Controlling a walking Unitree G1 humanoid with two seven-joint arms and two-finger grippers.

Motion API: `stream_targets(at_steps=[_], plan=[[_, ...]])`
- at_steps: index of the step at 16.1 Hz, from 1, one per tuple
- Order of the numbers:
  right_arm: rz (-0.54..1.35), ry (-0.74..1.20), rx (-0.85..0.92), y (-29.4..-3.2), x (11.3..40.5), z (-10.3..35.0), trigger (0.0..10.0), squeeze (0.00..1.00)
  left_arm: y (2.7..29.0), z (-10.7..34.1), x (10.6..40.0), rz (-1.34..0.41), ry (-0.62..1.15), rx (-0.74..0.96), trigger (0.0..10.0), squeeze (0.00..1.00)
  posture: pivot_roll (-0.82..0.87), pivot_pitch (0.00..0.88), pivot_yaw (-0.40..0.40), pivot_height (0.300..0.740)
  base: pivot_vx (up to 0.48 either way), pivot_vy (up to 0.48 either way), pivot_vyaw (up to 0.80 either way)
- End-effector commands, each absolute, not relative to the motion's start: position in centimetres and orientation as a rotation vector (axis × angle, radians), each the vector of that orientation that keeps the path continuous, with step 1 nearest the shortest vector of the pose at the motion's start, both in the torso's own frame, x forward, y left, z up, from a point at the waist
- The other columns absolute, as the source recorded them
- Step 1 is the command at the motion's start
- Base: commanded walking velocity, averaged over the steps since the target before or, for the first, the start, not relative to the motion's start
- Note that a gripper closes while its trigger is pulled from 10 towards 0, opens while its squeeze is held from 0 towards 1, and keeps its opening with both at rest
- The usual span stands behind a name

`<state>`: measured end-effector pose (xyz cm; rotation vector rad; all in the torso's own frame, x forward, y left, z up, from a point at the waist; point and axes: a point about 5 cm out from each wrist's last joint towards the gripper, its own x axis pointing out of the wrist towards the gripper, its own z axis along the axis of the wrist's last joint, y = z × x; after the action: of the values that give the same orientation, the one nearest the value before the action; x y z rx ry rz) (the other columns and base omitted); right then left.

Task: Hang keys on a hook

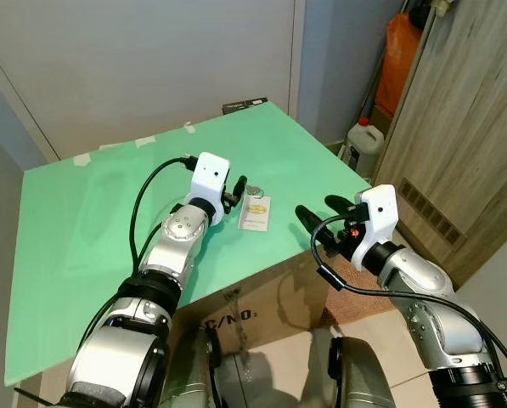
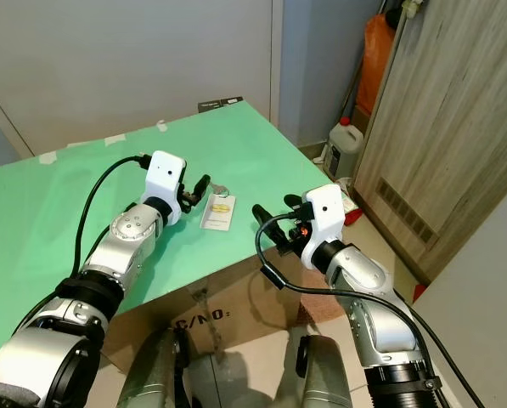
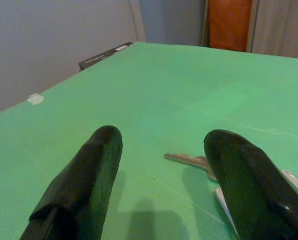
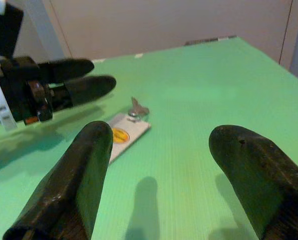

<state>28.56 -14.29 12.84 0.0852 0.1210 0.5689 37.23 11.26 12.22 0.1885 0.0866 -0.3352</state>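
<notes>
The key (image 1: 251,189) with its white tag (image 1: 255,212) lies on the green worktop (image 1: 92,212). The left gripper (image 1: 236,193) (arm stretched forward) sits open and empty at its 9 o'clock. The right gripper (image 1: 321,212) hovers open, empty, at 3 o'clock.

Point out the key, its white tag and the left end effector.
key (image 4: 137,108), right wrist view, on the metal head beside the tag.
white tag (image 1: 255,212), left eye view, on the middle of the card.
left end effector (image 1: 233,192), left eye view, midway between its open fingertips.
</notes>
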Motion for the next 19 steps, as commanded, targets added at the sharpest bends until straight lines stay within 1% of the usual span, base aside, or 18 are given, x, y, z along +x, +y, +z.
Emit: stream_targets(at_steps=[1,5,6,7,8,11,13,19], plan=[[0.562,0.133,0.096,-14.5,28.4,12.7,10.0,0.00,11.4,13.3,37.7,-0.347,0.059,0.205,0.0,0.00,-0.12,0.000,0.074,0.574,0.000,0.000,0.00],[0.565,0.158,0.115,-13.9,27.4,12.0,10.0,0.00,11.1,13.3,37.8,-0.365,0.053,0.209,0.0,0.00,-0.13,0.000,0.078,0.574,0.000,0.000,0.00],[0.569,0.165,0.111,-13.8,27.3,11.8,10.0,0.00,11.0,13.0,37.8,-0.368,0.078,0.210,0.0,0.00,-0.13,0.000,0.079,0.574,0.000,0.000,0.00],[0.573,0.167,0.110,-13.7,27.3,11.8,10.0,0.00,11.1,12.9,37.9,-0.364,0.092,0.213,3.4,0.00,-0.13,0.000,0.079,0.574,0.000,0.000,0.00],[0.573,0.167,0.111,-13.7,27.3,11.9,10.0,0.00,11.2,12.7,37.9,-0.360,0.108,0.222,10.0,0.00,-0.13,0.000,0.078,0.574,0.000,0.000,0.00],[0.567,0.163,0.109,-13.9,27.0,12.1,10.0,0.00,11.5,12.9,38.2,-0.361,0.117,0.215,10.0,0.00,-0.14,0.000,0.078,0.574,0.000,0.000,0.00],[0.566,0.169,0.108,-13.9,26.7,12.0,10.0,0.00,11.2,13.1,38.4,-0.382,0.127,0.199,10.0,0.00,-0.15,0.000,0.079,0.574,0.000,0.000,0.00],[0.543,0.187,0.107,-14.1,25.7,11.7,10.0,0.00,8.9,12.3,38.0,-0.478,0.169,0.176,10.0,0.00,-0.19,0.000,0.093,0.574,0.000,0.000,0.00]])
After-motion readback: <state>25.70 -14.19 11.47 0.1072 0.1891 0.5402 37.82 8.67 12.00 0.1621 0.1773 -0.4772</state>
